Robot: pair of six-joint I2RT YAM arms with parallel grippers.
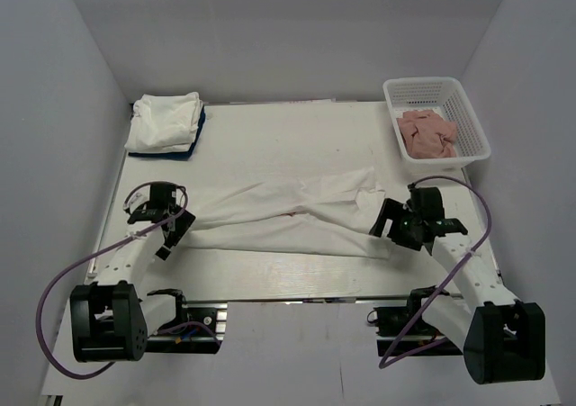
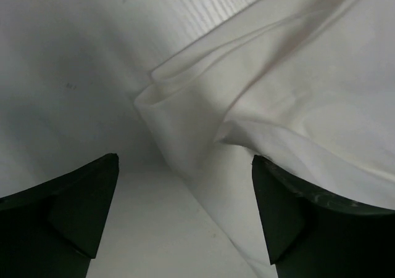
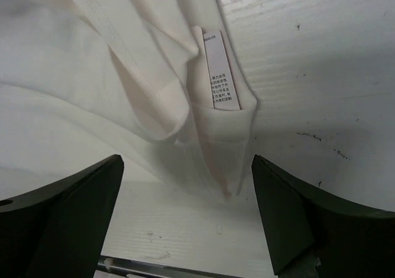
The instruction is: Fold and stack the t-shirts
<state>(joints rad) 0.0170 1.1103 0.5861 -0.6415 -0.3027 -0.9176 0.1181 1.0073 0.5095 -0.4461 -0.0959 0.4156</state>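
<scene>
White table with a shirt, a bundle and a basket

The white table (image 1: 297, 140) carries a long white t-shirt (image 1: 288, 219) lying flat across its middle, folded into a narrow band running left to right, its right end rumpled and showing a sewn-in label (image 3: 219, 71). At the far left corner sits a folded white bundle (image 1: 164, 121), resting on a dark blue layer (image 1: 166, 155) that peeks out at its near and right edges. At the far right corner stands a white mesh basket (image 1: 472, 118), well apart from the shirt. Small dark marks speckle the tabletop near the label
</scene>
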